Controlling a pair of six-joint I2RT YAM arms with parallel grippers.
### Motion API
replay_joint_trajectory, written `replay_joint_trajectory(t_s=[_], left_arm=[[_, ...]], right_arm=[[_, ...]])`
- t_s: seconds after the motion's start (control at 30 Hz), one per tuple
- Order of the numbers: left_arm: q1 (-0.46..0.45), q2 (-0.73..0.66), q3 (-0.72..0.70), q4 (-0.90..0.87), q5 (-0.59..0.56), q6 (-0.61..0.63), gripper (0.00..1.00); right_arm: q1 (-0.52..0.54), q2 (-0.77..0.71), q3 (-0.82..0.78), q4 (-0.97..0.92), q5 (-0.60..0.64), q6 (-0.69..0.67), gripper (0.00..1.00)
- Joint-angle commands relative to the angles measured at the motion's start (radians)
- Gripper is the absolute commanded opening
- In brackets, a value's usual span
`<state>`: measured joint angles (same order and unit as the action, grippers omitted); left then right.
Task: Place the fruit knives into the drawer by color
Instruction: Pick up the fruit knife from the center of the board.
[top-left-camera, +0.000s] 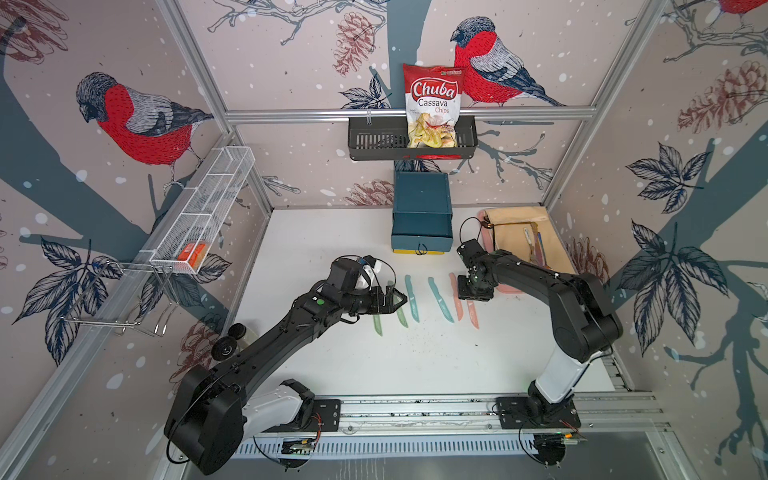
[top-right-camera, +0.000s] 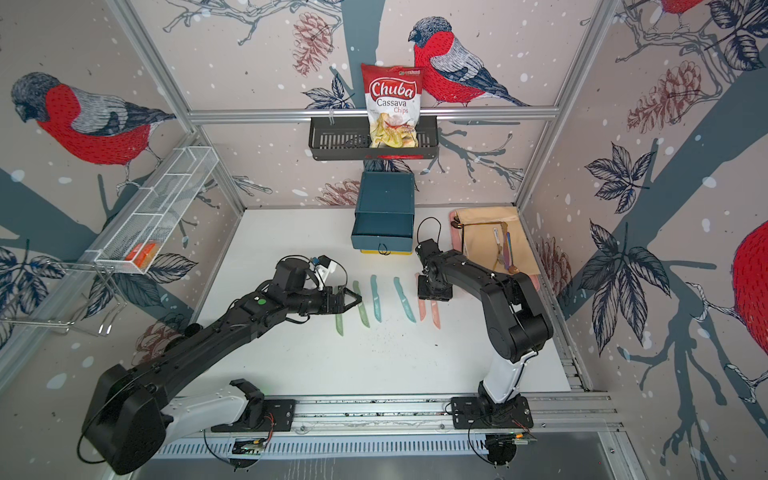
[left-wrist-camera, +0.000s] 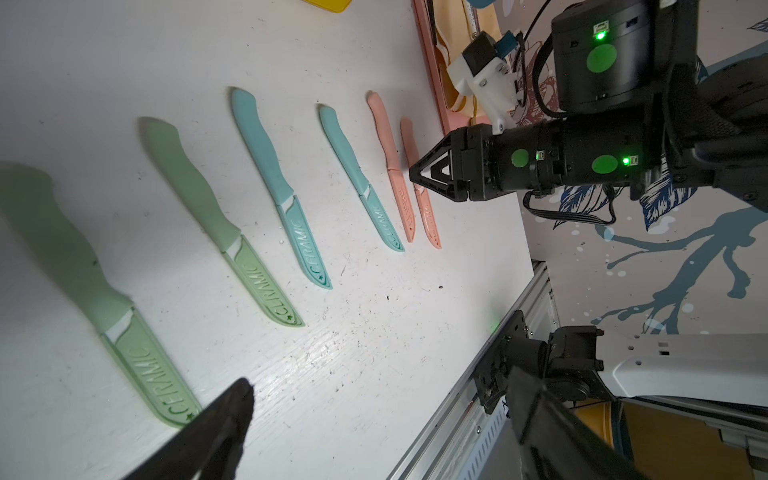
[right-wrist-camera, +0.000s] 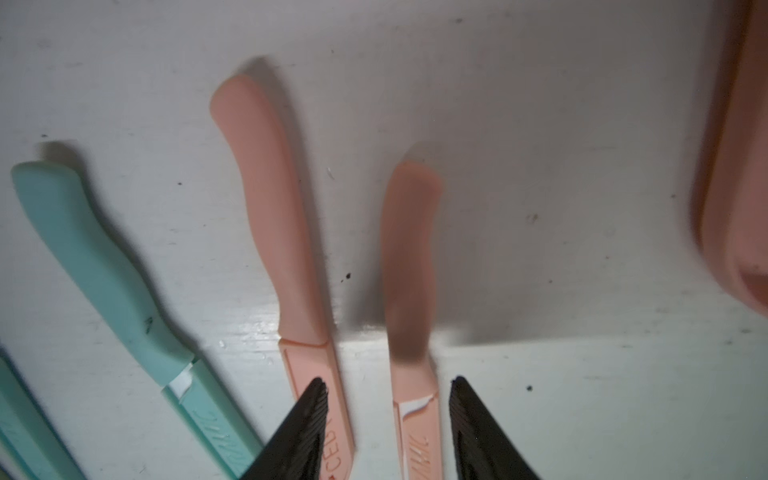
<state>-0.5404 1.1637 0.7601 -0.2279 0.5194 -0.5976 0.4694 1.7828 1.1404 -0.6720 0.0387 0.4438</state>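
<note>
Knives: six fruit knives, slim pastel plastic with sheaths marked CERAMIC, lie flat in one row on the white tabletop (top-left-camera: 415, 361). Handles point toward the chest. All six are outside it.
Order from the robot's left: sage green knife (top-left-camera: 377, 326), second sage green knife (top-left-camera: 401, 318), light teal knife (top-left-camera: 412, 299), second light teal knife (top-left-camera: 439, 300), salmon pink knife (top-left-camera: 457, 303), outermost salmon pink knife (top-left-camera: 473, 316).
Drawer: small dark teal three-drawer chest (top-left-camera: 422, 193) against the back wall, behind the row. Its top drawer is drawn forward, with a yellow drawer front (top-left-camera: 405, 251) beneath.
Right gripper (right-wrist-camera: 388, 384): astride the outermost salmon pink knife, where handle meets sheath. Jaws partly apart, one finger on each side, with a gap visible on both sides. No grip.
Left gripper (top-left-camera: 399, 302): over the handles of the two green knives in both top views. Jaws spread wide, holding nothing.
Right rear: salmon pink tray (top-left-camera: 510, 289) lined with a beige cloth (top-left-camera: 515, 226) that carries darker cutlery.
</note>
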Motion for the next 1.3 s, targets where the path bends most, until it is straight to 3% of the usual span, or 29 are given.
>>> replay_joint_trajectory(t_s=[0.0,0.37,0.67,0.9,1.27], left_arm=[[-0.004,-0.001,0.001,0.048,-0.008,0.004,0.97],[-0.004,0.027,-0.008,0.066,0.002,0.01,0.97],[-0.005,0.066,-0.009,0.091,0.022,0.012,0.97],[-0.004,0.08,-0.003,0.104,0.034,0.011,0.97],[-0.004,0.093,0.007,0.112,0.044,0.015,0.97]], right_arm=[[0.0,0.027,0.031,-0.034,0.045,-0.03,0.48],[-0.025,0.088,0.058,-0.039,0.016,-0.041,0.45],[-0.02,0.128,0.074,-0.048,0.003,-0.043,0.32],[-0.003,0.153,0.084,-0.093,0.055,-0.054,0.28],[0.022,0.136,0.066,-0.115,0.083,-0.076,0.31]])
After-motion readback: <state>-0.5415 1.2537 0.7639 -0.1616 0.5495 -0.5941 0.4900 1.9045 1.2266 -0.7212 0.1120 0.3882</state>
